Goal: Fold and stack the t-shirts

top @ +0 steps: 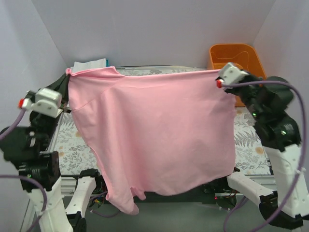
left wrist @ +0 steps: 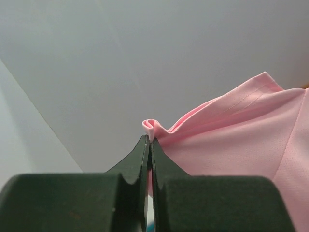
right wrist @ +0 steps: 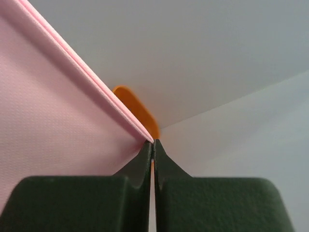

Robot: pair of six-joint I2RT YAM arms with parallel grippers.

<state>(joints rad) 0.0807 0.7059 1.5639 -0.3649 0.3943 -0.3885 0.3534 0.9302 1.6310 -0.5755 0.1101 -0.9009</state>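
So, quick progress check from my end. I've got the pink t-shirt (top: 154,135) up in the air, spread like a curtain between the two arms. The left pincer (left wrist: 148,141) is clamped tight on one top corner, with a little curl of fabric poking out past the tips. The right pincer (right wrist: 153,143) is pinched down on the other top corner, and the cloth edge runs straight into it. In the top view the shirt fills the middle. Its top edge is pulled fairly straight from 10 to 2 o'clock, and a loose bit droops towards 7 o'clock, above the table (top: 72,145).

Done, as far as I can judge: a small folded pile (top: 91,64) at 11 o'clock, white with some teal at the edge, mostly hidden behind the pink. The orange basket (top: 236,54) sits at 1 o'clock, and it looks empty.

Left to do: the pink one isn't folded at all. It needs laying flat, folding, then going on the pile.
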